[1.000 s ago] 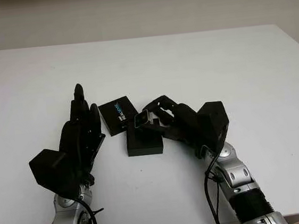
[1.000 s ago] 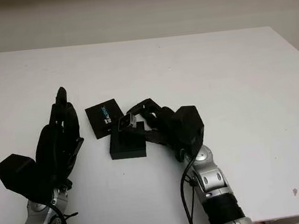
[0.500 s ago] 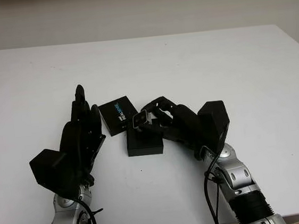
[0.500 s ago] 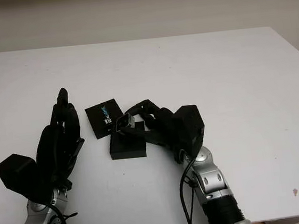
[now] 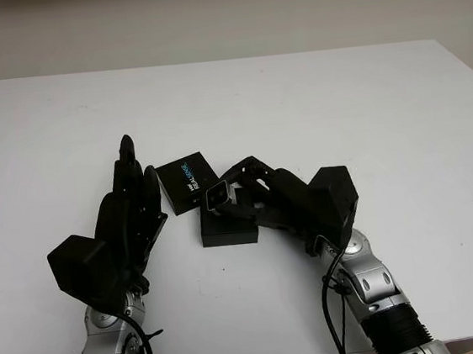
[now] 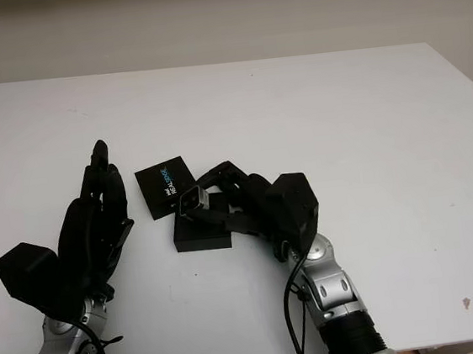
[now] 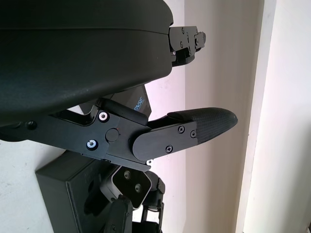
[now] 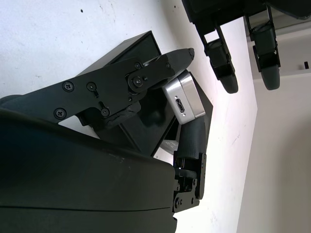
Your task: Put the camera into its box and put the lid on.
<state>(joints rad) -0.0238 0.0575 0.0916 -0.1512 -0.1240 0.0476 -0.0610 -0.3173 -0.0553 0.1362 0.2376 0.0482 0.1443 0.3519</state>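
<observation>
- Head views: on the white table (image 5: 313, 101), the right hand (image 5: 294, 205) sat just right of frame centre, its fingers closed around a small silver, square-faced camera (image 5: 216, 196). The camera was held above the upper left corner of the open black rectangular box (image 5: 227, 226) at the centre of the frame. Touching the box's upper left, the flat black lid with blue and white lettering (image 5: 186, 181) lay on the table. The left hand (image 5: 127, 222) stood open and empty in the lower left of the frame, fingers pointing up the picture, just beside the lid.
- Left wrist view: the left hand's black fingers (image 7: 194, 128) reached across the frame with nothing between them; the box (image 7: 68, 189) lay low in the frame with the camera (image 7: 130, 184) over it.
- Right wrist view: two black fingertips (image 8: 167, 63) pinched the camera (image 8: 187, 97) over the box (image 8: 146, 121).
</observation>
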